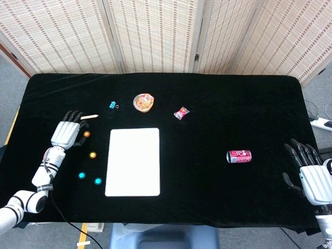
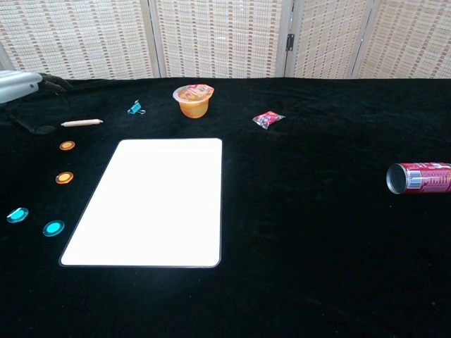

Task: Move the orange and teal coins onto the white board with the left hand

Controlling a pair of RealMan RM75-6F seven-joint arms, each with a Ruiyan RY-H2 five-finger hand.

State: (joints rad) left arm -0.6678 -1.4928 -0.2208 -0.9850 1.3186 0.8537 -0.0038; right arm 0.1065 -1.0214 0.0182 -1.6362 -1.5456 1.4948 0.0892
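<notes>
Black cloth covers the table (image 1: 218, 207), with woven screens standing behind it. On the cloth, left of the white board (image 1: 133, 162), lie two orange coins, the upper orange coin (image 1: 86, 134) and the lower orange coin (image 1: 93, 154), and below them two teal coins, one teal coin (image 1: 81, 175) further left and the other teal coin (image 1: 98, 181) nearer the board; none is on the board yet. The left hand (image 1: 66, 134) hovers over the cloth with its fingers spread and holding nothing, just left of the upper orange coin, which lies to the right of its fingers and apart from them. That coin looks like the likely first pick: a short shift toward the board would bring the fingers over it. The right hand (image 1: 311, 179) sits open at the far right edge, well apart from every coin.
</notes>
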